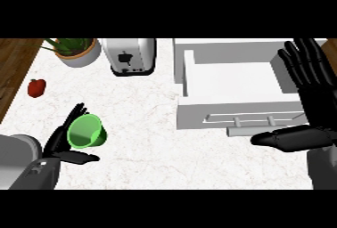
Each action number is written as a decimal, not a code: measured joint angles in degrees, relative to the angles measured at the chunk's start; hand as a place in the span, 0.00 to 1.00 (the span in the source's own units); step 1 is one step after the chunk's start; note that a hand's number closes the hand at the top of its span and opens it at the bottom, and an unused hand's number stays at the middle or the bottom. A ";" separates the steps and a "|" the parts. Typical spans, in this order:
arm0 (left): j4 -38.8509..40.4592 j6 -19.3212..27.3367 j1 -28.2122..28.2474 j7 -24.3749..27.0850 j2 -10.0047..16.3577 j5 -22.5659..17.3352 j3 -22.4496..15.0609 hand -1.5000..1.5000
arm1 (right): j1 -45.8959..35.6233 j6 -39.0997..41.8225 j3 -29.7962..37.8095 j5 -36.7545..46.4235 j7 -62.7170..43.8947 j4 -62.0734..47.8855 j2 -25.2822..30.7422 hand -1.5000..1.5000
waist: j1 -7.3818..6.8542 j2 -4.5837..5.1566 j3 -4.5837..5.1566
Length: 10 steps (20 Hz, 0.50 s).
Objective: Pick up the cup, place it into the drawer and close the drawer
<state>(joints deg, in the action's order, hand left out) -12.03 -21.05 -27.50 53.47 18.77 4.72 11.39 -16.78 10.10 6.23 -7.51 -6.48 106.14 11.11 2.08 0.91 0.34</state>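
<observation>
The left hand [58,141] sits at the near left of the bench [151,151], open beside the green cup [87,132]. Its fingers stretch along the cup's left side and its thumb lies under the near side. The cup is upright, with its open mouth facing up, so the pale green inside shows. Whether it is lifted off the bench or resting on it cannot be told.

Just behind this hand, the grey forearm [30,171] comes in from the near left corner. Farther left, a small red pepper [37,87] lies close to the bench's left edge. At the far left stands a potted plant [76,50] with spiky green leaves, and a white toaster [129,56] stands beside it to the right.

The drawer [189,71] is to the right of the cup, well apart from it, pulled open with its white inside showing. Its left wall and near front panel are the sides turned toward the cup, and a grey bar handle [247,131] runs along the front.

The right hand [320,109] is at the drawer's right side, open with its fingers straight and pointing away. Its thumb reaches left, near the handle's right end, and it holds nothing.
</observation>
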 measured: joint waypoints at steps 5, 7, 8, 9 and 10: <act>0.79 0.21 -1.03 0.61 -1.23 0.42 -0.29 0.00 | 0.24 -0.14 -0.84 0.67 -0.46 0.70 -0.26 0.00 | 0.06 -0.02 0.00; 1.10 -0.08 -1.44 0.48 -1.87 0.48 -0.39 0.00 | 0.37 0.02 -0.94 1.01 0.13 0.25 -0.24 0.00 | 0.03 -0.01 -0.02; 1.25 -0.58 -1.66 0.19 -1.85 0.43 -0.39 0.00 | 0.36 0.41 -0.37 0.41 -0.10 0.25 0.23 0.00 | 0.09 -0.01 -0.01; 1.31 -0.95 -1.78 0.09 -2.22 0.31 -0.36 0.00 | 0.59 0.38 -0.35 0.39 -0.04 0.36 0.14 0.00 | 0.25 0.03 0.01; 1.32 -1.55 -1.82 -0.11 -2.67 0.17 -0.38 1.00 | 0.52 0.32 -0.25 0.26 -0.25 0.55 0.16 0.00 | 0.27 0.03 0.01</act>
<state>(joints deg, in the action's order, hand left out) -10.71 -22.61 -29.33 53.37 16.10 4.89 11.01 -16.27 10.42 5.98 -7.25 -6.73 106.70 11.27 2.35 0.94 0.35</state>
